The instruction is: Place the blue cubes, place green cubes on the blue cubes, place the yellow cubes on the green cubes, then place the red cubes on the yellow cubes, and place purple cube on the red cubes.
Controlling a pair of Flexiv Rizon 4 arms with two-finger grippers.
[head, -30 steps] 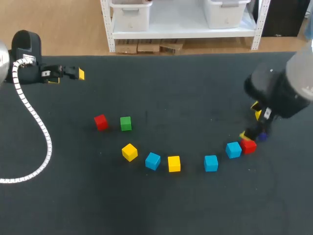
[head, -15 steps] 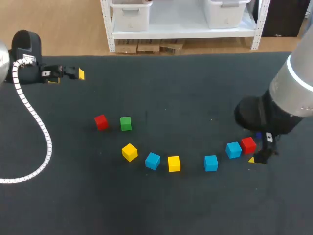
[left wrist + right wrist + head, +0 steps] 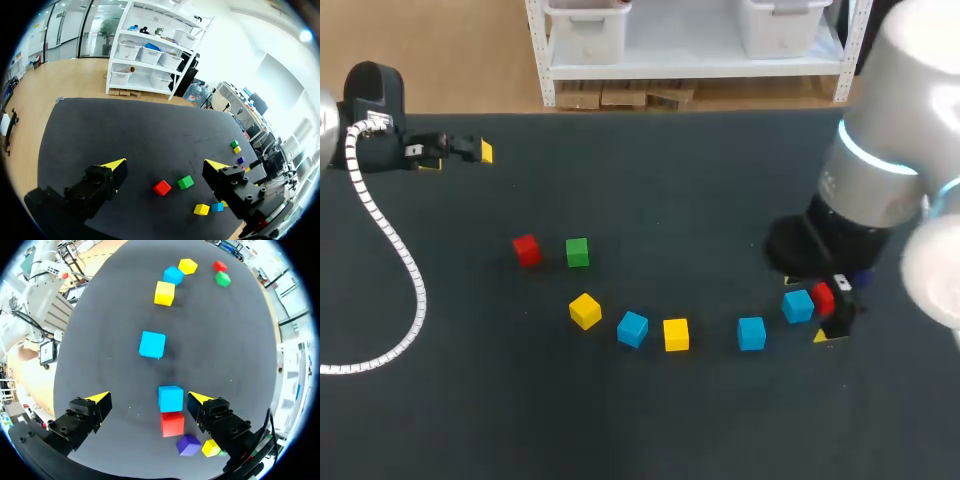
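Dark counter [image 3: 700, 200]: right arm [image 3: 880, 180] low, right end effector [image 3: 149, 398] wide over blue cube [image 3: 171, 397], empty; left end effector [image 3: 165, 164] wide, empty.

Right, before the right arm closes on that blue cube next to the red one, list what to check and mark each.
1. Right gripper open: ok, fingers spread wide, holding nothing.
2. Blue cube between its fingers: ok, though off centre, nearer one finger.
3. Cube free of neighbours: not ok. The red cube sits right against it or nearly so, with the purple cube close beside the red one.
4. Fingers low enough to grip: cannot tell from these views.
5. Left gripper out of the way: ok, open and empty, far to the left, away from the cubes.
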